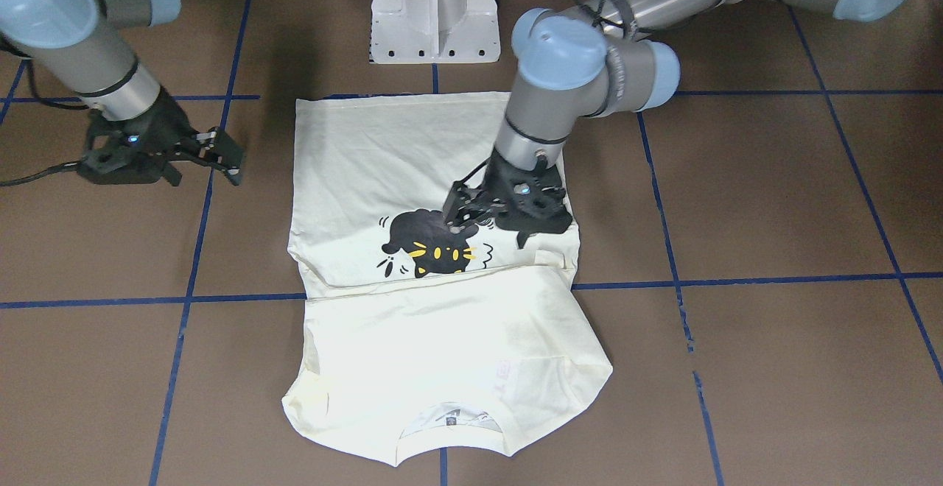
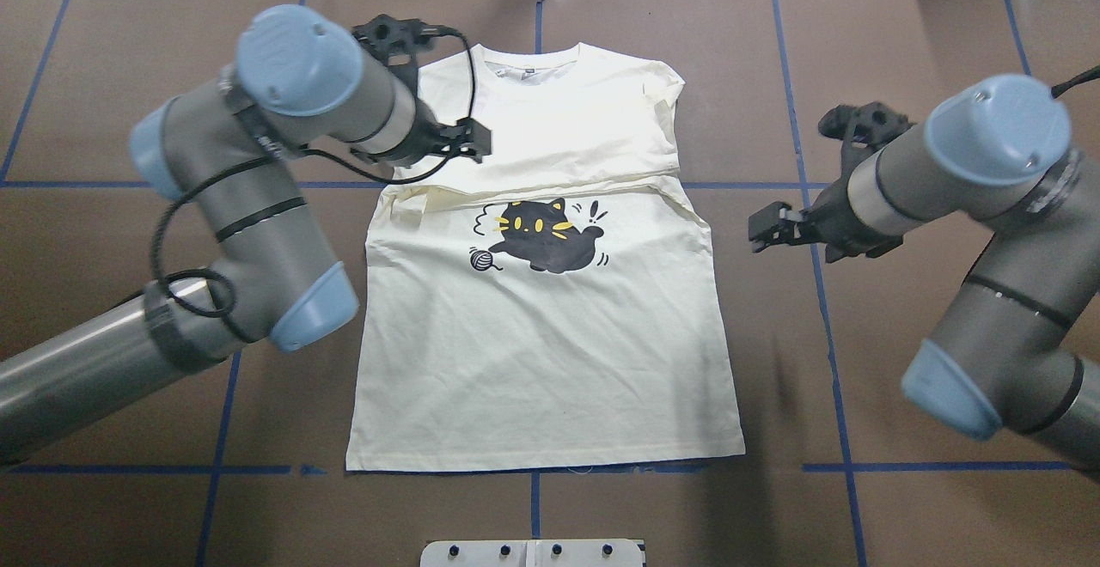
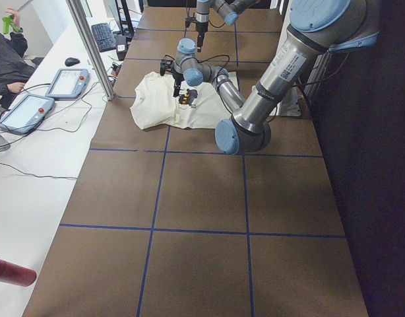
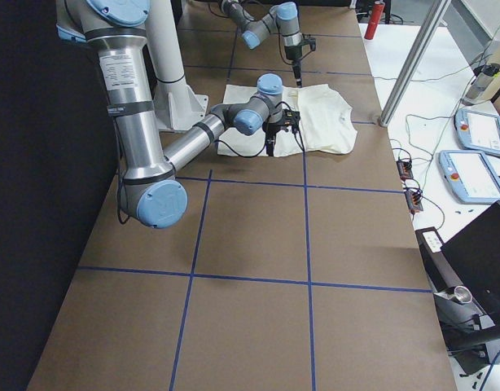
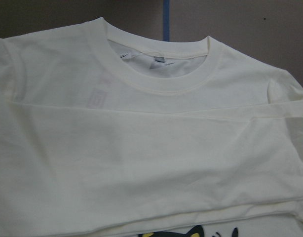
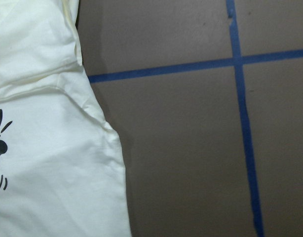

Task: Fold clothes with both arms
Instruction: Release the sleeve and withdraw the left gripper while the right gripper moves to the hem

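Snagging threatens: my left end effector [image 2: 468, 142], wide open, may skew the shirt [image 2: 550, 361] fold; right end effector [image 2: 767, 229] gapes, empty.

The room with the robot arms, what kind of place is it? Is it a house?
Probably a robot lab, not a house. The left arm and right arm work at a table gridded with blue tape, and control tablets and a keyboard sit on the bench beside it.

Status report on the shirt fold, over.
Right gripper open, beside the shirt. Left gripper above it, also open. Top part folded over, lower part flat. Nothing blocking.
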You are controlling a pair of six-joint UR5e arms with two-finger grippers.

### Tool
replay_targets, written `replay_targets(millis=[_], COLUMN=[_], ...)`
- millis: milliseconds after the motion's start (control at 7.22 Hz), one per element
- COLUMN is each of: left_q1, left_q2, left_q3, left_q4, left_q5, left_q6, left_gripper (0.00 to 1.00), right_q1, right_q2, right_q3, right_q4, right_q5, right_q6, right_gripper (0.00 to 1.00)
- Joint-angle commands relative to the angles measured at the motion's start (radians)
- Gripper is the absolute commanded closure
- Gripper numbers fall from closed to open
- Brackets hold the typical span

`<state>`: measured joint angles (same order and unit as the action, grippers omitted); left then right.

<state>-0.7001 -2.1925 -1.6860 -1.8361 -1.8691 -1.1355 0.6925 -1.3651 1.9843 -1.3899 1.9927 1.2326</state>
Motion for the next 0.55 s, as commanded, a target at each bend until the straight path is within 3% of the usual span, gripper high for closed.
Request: replay_targets(millis=[0,139,416], left_q1=[-0.016,-0.016,-0.015], left_q2=[0.271,0.322,0.323], left_q3=[-0.280,-0.331,-0.339], left_q4=[0.060,0.060,0.060], left_q5=[-0.009,-0.009,-0.016], left_q6=[0.112,0.118,0.118], left_gripper=[0.00,0.00,0.00], right_q1=[-0.279,-0.362,-0.425], right_q2=[-0.050,-0.089,-0.163], right_q3=[0.037,0.066,0.119], right_q4=[0.095,0.104,0.106], right_q5=[-0.231,-0.292,-0.311], right_q6=[0.258,0.336,0.373], right_gripper=[0.00,0.00,0.00])
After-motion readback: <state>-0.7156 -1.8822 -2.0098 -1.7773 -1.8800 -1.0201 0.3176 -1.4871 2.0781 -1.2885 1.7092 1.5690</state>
